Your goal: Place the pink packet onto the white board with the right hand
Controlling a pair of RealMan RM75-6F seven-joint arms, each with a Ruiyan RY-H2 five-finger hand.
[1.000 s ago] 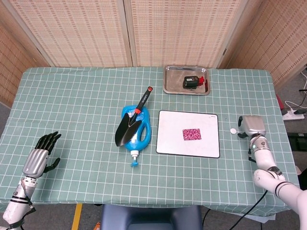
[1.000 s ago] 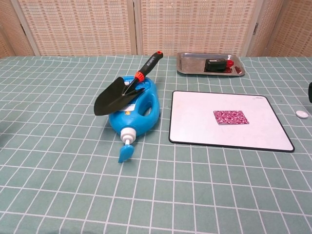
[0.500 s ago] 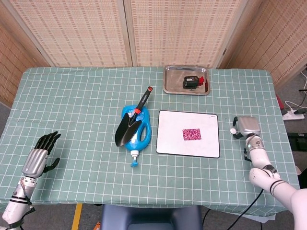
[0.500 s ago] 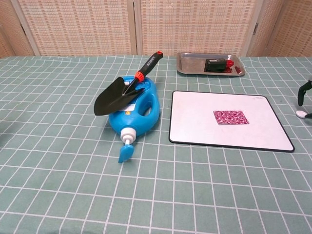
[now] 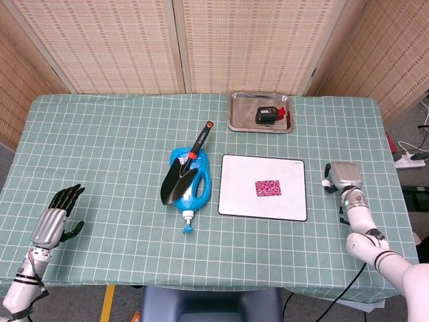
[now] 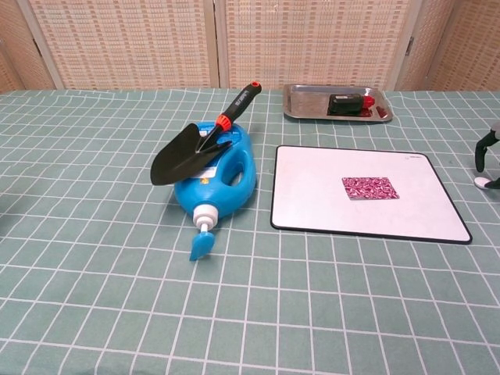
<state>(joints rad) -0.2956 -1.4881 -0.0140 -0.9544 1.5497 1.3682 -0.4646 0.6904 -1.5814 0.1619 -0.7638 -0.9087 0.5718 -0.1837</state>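
The pink packet [image 5: 268, 188] [image 6: 370, 187] lies flat near the middle of the white board [image 5: 238, 198] [image 6: 312, 195], and nothing touches it. My right hand [image 5: 342, 176] hovers low over the cloth to the right of the board, its silver back turned up. It holds nothing. A dark finger [image 6: 485, 147] and thumb show at the right edge of the chest view, hanging over a small white disc [image 6: 484, 182]. My left hand [image 5: 57, 215] hovers at the table's near left corner with its fingers spread and nothing in it.
A blue bottle [image 5: 194, 184] [image 6: 223, 176] lies left of the board with a black trowel [image 5: 184, 168] [image 6: 195, 144] on top of it. A metal tray [image 5: 241, 121] [image 6: 308, 105] at the back holds a black and red item.
My right hand has shifted a little left toward the small white disc, and a finger and the thumb now show in the chest view. The packet and left hand have not moved.
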